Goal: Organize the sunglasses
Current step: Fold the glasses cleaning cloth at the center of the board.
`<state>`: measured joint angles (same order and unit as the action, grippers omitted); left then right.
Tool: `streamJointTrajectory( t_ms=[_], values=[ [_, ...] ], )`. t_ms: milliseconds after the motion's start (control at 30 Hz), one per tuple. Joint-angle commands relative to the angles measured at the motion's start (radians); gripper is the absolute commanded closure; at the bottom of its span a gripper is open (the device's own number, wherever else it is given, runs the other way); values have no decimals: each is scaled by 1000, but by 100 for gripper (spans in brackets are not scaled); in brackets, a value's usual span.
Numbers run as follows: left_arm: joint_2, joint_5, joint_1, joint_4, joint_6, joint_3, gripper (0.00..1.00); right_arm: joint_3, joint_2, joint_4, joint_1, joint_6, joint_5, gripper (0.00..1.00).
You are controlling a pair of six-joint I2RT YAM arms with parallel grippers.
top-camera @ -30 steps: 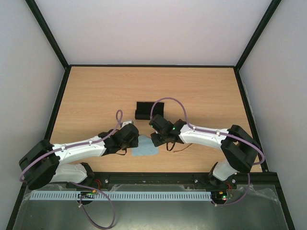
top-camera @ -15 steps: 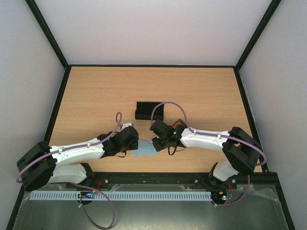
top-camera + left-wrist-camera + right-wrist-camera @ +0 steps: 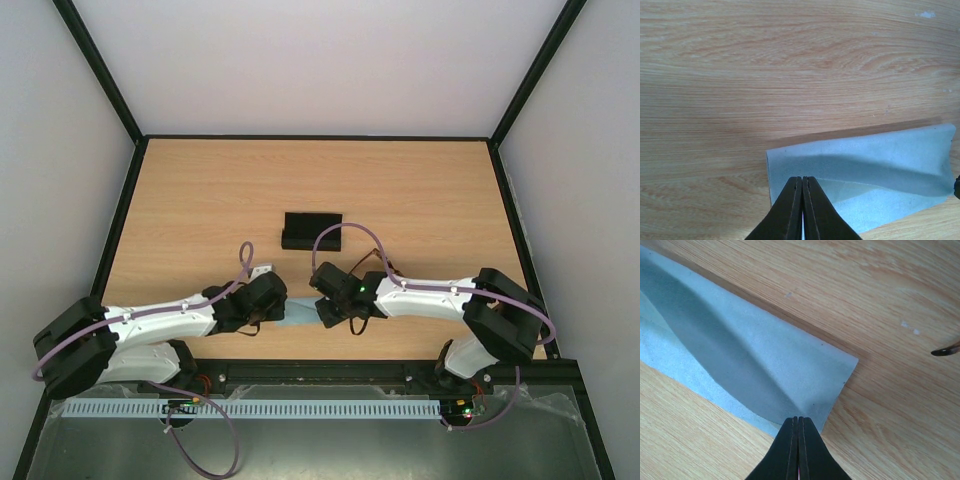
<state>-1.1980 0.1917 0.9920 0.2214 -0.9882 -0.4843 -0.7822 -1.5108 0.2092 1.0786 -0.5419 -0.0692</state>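
Observation:
A light blue cloth [image 3: 301,312] lies near the table's front edge, between my two grippers. My left gripper [image 3: 278,303] is shut on the cloth's left edge [image 3: 850,170], and its jaws are pressed together in the left wrist view [image 3: 802,180]. My right gripper [image 3: 326,310] is shut on the cloth's right corner [image 3: 765,360], and its jaws are pressed together in the right wrist view [image 3: 798,420]. The cloth is folded over and sags between the two grips. Of the sunglasses, a dark brown temple tip [image 3: 945,351] shows at the right edge. The rest is partly hidden under my right arm.
The black oblong case [image 3: 310,230] lies open in the middle of the wooden table [image 3: 200,200], beyond both grippers. Black rails edge the table on all sides.
Both grippers have moved toward the near edge, drawing the cloth with them. The cloth now shows as a narrower strip between them. The case has not moved.

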Motion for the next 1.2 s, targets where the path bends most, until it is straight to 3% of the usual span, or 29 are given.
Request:
streamJointTrajectory(
  t_ms=[0,633,1167],
  values=[
    [12,15,18,13,-15,10,98,26,26,12,12,-24,-22,99],
    [-8,29,62,0,-58,19,97,43,40,10,12,-26,-34,99],
    [49,59,64,65,-83,5,84,47,46,6,29,-19,-12,90]
  ],
)
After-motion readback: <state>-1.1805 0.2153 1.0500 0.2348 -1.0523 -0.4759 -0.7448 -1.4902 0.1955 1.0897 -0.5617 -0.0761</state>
